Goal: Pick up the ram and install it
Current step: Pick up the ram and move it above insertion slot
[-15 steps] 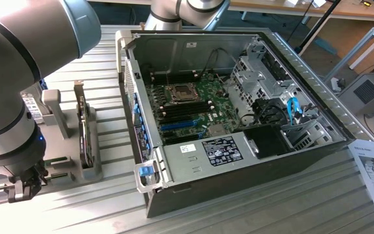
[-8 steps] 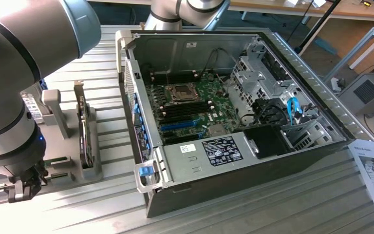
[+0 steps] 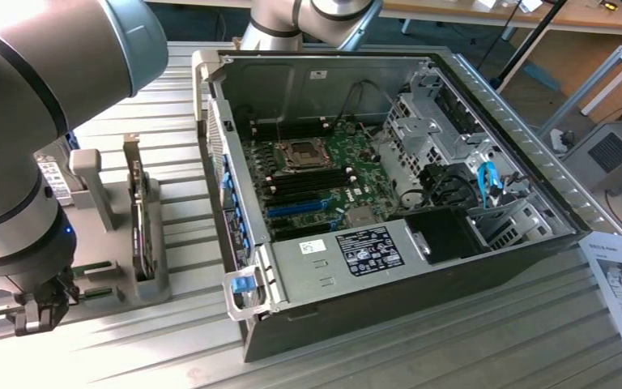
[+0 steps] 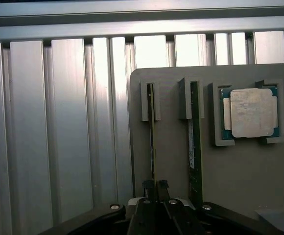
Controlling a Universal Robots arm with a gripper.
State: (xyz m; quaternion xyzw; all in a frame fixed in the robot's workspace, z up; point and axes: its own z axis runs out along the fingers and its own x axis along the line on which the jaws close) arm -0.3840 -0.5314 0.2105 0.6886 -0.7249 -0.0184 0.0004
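Here we see the ram [image 4: 153,147] standing on its long edge in a grey holder [image 4: 174,156], so that only its thin edge faces the wrist camera. Its far end sits in a raised slot block of the holder, and its middle runs straight in between the two fingers [image 4: 148,186]. The gripper [image 4: 155,186] is closed around the stick's middle: one dark pad lies against each face of the stick, and we make out no gap on either side.

Just beside the ram, a second stick [image 4: 195,142] stands parallel to it in its own slot, clear of the fingers. Beyond that, a square silver processor [image 4: 251,112] lies flat in a framed pocket of the same holder. The holder rests on a ribbed aluminium table [image 4: 59,122].

In the exterior view, the gripper [image 3: 39,312] hangs low at the exterior view's left, near an upright card [image 3: 136,203] with a metal bracket. The open computer case [image 3: 322,81] lies toward the exterior view's right, its motherboard [image 3: 327,174] well apart from the gripper.
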